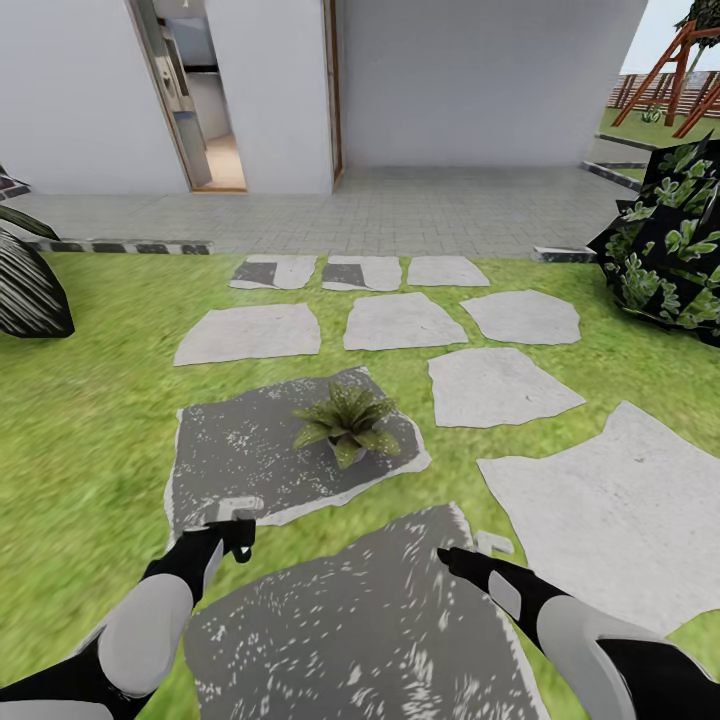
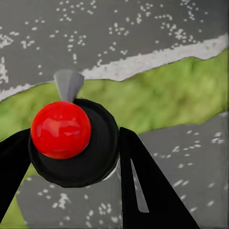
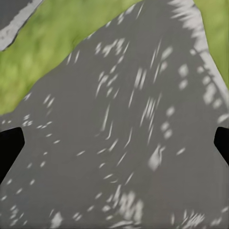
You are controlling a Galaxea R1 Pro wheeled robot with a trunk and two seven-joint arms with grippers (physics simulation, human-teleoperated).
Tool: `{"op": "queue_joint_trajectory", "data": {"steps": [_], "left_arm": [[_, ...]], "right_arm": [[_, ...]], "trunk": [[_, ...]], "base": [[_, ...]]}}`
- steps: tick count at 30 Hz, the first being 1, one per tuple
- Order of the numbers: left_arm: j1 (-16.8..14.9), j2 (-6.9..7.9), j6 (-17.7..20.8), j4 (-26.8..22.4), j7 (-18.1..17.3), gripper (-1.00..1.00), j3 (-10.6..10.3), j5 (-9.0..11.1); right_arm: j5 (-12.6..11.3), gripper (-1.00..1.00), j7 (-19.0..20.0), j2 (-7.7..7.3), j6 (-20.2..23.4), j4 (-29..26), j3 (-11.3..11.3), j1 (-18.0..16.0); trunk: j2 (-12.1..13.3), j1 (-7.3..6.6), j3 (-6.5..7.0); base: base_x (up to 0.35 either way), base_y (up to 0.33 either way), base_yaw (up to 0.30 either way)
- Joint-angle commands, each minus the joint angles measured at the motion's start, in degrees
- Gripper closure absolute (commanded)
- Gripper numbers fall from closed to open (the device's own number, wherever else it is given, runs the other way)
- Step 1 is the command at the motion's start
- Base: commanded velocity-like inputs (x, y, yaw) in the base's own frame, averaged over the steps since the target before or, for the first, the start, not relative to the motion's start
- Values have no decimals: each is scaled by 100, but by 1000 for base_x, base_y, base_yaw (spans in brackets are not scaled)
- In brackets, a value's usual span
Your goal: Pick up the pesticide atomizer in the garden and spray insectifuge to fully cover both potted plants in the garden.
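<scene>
Between my left gripper's (image 2: 71, 157) closed black fingers I hold the red-topped dark pesticide atomizer (image 2: 61, 130), the speckled green potted plant (image 1: 347, 420) sits mid-slab ahead, and my right gripper (image 3: 114, 143) hangs open, empty.

Pale stone slabs (image 1: 400, 321) lie on the lawn (image 1: 90, 420) well ahead of both grippers. Dark-leaved bush (image 1: 672, 250) far right. White house wall (image 1: 480, 80) beyond paved terrace (image 1: 400, 215); open doorway (image 1: 200, 95), possibly a kitchen inside.
</scene>
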Motion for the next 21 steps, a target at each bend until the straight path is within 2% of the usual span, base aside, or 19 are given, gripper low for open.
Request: {"op": "queue_joint_trajectory", "data": {"steps": [1, 3, 4, 5, 6, 7, 10, 11, 12, 13, 15, 17, 21], "left_arm": [[-4, -4, 26, 47, -43, 100, 21, -37], [-4, 0, 28, 185, -29, 100, -184, -4], [-4, -1, 31, 235, -24, 100, -448, 74], [-4, -7, 36, 300, -12, 100, -930, 358], [-4, -12, 39, 329, 22, 100, -1321, 741], [-4, -17, 41, 350, 95, 100, -1744, 1272], [-4, -26, 41, 380, 621, 100, -3155, 3270], [-4, -28, 38, 413, 1010, 100, -3868, 4144], [-4, -25, 34, 450, 1270, 100, -4285, 4598], [-4, -25, 32, 484, 1491, 100, -4613, 4946], [-4, -22, 28, 524, 1772, 100, -5020, 5404], [-4, -21, 27, 538, 1859, 100, -5136, 5555], [-4, -13, 29, 530, 1896, 100, -5174, 5620]], "right_arm": [[-27, -100, 21, -3, 29, -7, -22, 0], [-27, -100, 21, -5, 28, -7, -22, 0], [-27, -100, 21, -5, 26, -7, -22, 0], [-27, -100, 21, -4, 28, -5, -22, 0], [-27, -100, 21, -5, 29, -6, -22, 0], [-27, -100, 21, -5, 27, -6, -22, 0], [-27, -100, 21, -12, 29, -6, -22, 0], [-27, -100, 21, -13, 28, -7, -23, 0], [-27, -100, 21, -14, 28, -4, -22, 0], [-27, -100, 21, -14, 28, -5, -22, 0], [-27, -100, 21, -5, 26, -4, -22, 0], [-27, -100, 21, -4, 27, -6, -22, 0], [-27, -100, 21, -5, 30, -6, -22, 0]], "trunk": [[-2, -1, -4], [-2, -1, -4], [-2, -1, -4], [-2, -1, -4], [-2, -1, -4], [-2, -1, -4], [-2, -1, -4], [-2, -1, -4], [-2, -1, -4], [-2, -1, -4], [-2, -1, -4], [-2, -1, -4], [-2, -1, -4]], "base": [[0, 0, 0], [0, 0, 0], [0, 0, 0], [0, 0, 0], [0, 0, 0], [0, 0, 0], [0, 0, 0], [0, 0, 0], [0, 0, 0], [0, 0, 0], [0, 0, 0], [0, 0, 0], [0, 0, 0]]}}
